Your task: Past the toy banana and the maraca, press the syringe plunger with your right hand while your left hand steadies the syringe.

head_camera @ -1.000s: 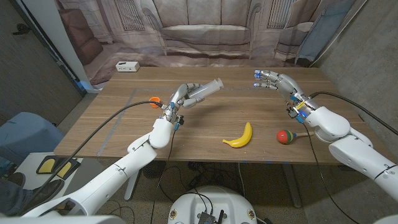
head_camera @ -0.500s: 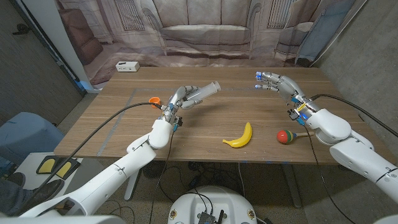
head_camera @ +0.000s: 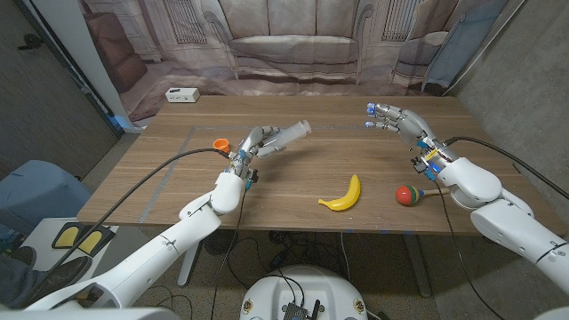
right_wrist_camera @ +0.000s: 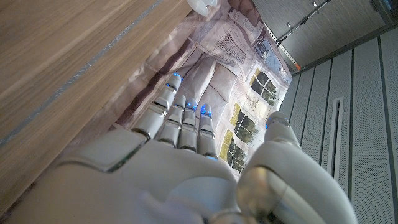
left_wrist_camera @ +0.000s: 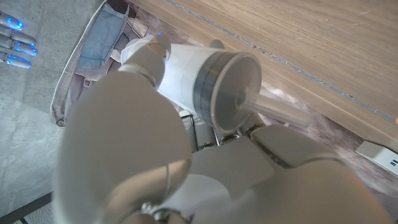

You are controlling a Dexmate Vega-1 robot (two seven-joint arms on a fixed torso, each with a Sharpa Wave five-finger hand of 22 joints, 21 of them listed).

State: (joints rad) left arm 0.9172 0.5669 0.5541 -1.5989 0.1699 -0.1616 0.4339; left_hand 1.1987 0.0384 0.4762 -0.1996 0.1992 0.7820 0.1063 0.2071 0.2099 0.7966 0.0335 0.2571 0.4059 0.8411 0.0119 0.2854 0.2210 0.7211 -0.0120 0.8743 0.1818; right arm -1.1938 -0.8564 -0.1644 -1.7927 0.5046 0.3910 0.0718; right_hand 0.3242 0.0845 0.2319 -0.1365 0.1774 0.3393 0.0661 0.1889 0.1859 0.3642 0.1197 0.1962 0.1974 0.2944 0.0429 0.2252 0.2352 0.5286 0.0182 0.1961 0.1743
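Note:
My left hand (head_camera: 257,142) grips a clear syringe (head_camera: 289,134) above the table's left middle; the barrel slants up to the right. An orange piece (head_camera: 220,143) shows just left of that hand, standing apart on the table. The left wrist view has my left hand (left_wrist_camera: 124,149) wrapped round the syringe (left_wrist_camera: 211,78), with its grey ring and clear rod. My right hand (head_camera: 394,117) hovers open at the far right, fingers spread and pointing toward the syringe, well apart from it. The yellow toy banana (head_camera: 343,195) and the red-green maraca (head_camera: 410,195) lie near the front edge.
A white box (head_camera: 181,94) sits at the table's back left corner. A printed backdrop hangs behind the wooden table (head_camera: 302,164). Black cables run along both arms. In the right wrist view my right hand (right_wrist_camera: 174,168) shows blue-lit fingertips (right_wrist_camera: 187,106).
My left hand has drifted slightly left and the syringe's raised tip has dropped a little. The right hand has hardly moved.

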